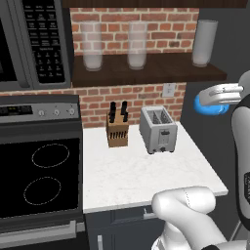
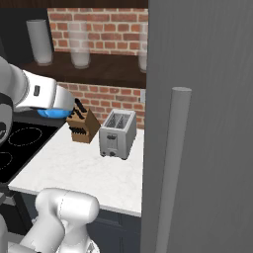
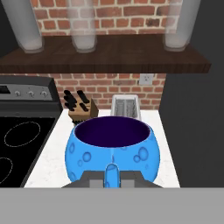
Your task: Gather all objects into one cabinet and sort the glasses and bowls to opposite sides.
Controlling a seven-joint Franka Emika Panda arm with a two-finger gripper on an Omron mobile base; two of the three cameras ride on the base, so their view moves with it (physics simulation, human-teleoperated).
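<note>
A: Where's the blue bowl?

B: In the claw, held up in the air over the desk's middle, well above it. Claw pinched tight on the bowl's handle, bowl upright, dark inside showing.

A: What's on the desk?

B: Knife block at the back, toaster just right of it, both near the brick wall. Stove sits left of the desk.

A: And the cabinet?

B: Door w/ its long grey bar handle stands at the desk's right side. Three tall glasses on the brown shelf above, spaced apart.
</note>
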